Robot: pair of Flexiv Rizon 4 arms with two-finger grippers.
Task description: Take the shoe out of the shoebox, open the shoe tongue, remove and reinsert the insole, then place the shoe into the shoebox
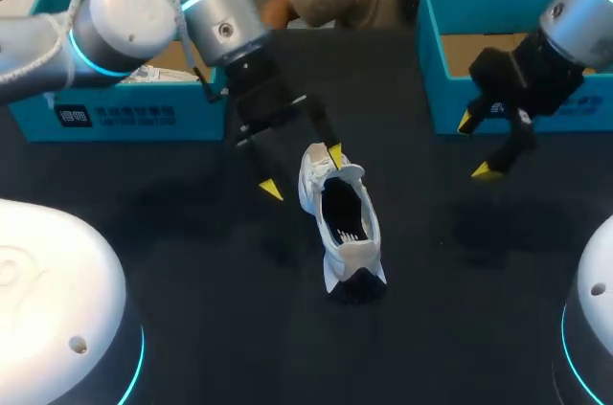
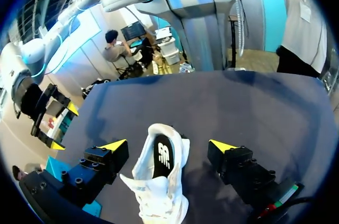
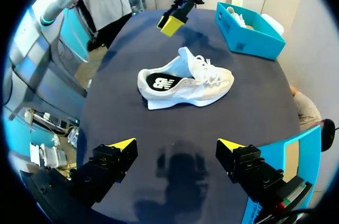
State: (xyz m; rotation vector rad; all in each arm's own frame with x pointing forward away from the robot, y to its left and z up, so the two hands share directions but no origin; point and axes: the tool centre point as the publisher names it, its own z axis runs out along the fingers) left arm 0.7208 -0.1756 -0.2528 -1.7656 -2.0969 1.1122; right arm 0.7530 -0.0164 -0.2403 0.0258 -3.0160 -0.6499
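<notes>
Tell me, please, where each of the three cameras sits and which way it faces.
Head view: on the robot's head, looking down on the table; left gripper at left by the shoe, right gripper at right near a shoebox.
Left wrist view: on the left wrist, looking along its open fingers, the shoe between them.
Right wrist view: on the right wrist, looking along its open fingers across the table.
Shared: all show the shoe; each wrist view catches the other gripper.

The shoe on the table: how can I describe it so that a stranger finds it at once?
Look at the dark table, midway between the two blue boxes. There a white shoe stands on its sole, under the left pincer. Unlike the other shoe, it is outside any box and shows a black insole.
</notes>
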